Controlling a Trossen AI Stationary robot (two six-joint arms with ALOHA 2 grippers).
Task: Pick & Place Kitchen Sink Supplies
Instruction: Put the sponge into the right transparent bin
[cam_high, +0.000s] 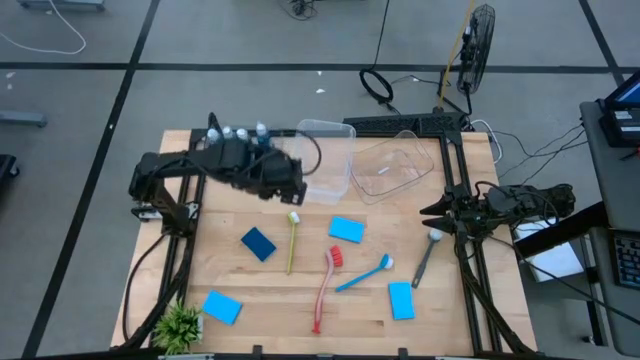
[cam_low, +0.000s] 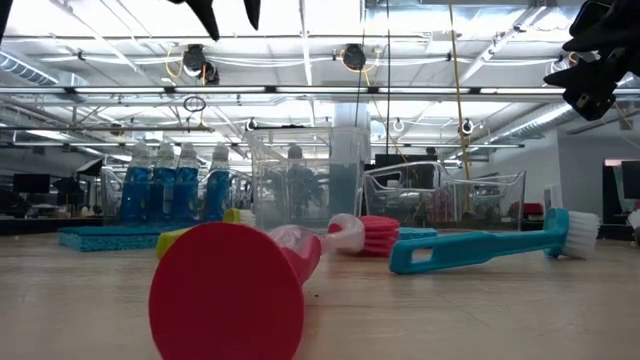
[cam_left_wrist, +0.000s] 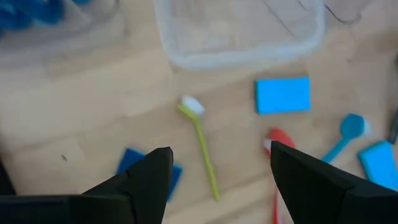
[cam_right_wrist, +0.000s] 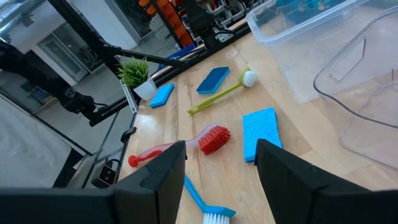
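Yellow-green brush — apparently below open left claw

The pale wooden plank table has a smooth, faintly satin finish with visible grain. The two clear plastic tubs are glossy and transparent, and the long red plastic dish brush looks smooth and slightly shiny, while the flat blue rectangular sponges look matt and soft. The dark fingers of the left arm appear matt black.

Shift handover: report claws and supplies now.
Left claw open, above yellow-green brush. Right claw open, empty, at right edge. Sponges, brushes loose on table. Nothing blocking.
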